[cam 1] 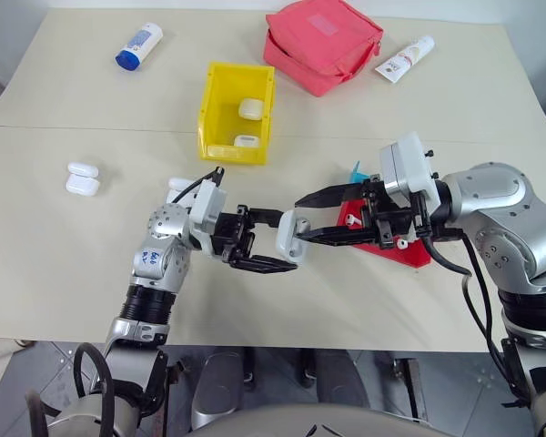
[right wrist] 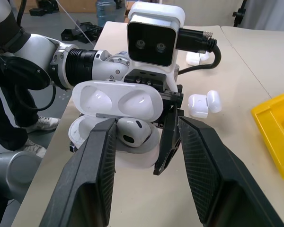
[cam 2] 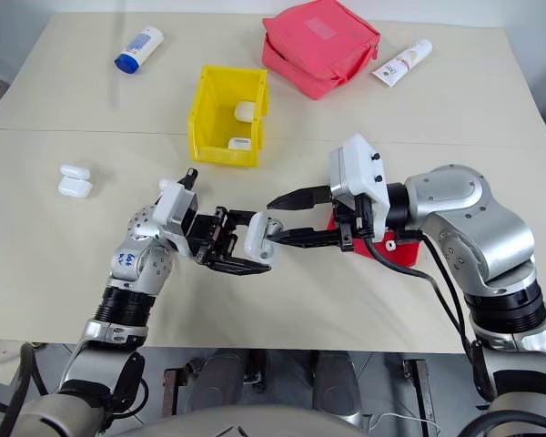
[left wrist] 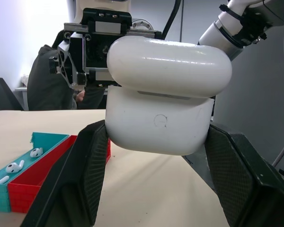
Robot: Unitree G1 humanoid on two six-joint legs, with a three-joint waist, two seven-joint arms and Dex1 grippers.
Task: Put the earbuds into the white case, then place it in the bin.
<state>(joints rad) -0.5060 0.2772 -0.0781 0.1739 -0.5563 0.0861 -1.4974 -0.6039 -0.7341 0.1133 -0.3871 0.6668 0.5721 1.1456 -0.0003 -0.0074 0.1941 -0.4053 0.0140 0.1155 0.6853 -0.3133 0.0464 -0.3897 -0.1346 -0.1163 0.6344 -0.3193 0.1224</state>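
Glossy white case (left wrist: 163,101), lid hinged open, in left hand (cam 1: 275,241).

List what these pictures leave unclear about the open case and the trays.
- Case in the left gripper: the right gripper's fingers cover part of it in the right wrist view; one earbud shows, the second slot is hidden.
- Red tray: the right arm hides part of it in the head views.
- Teal tray: cut off in the left wrist view.
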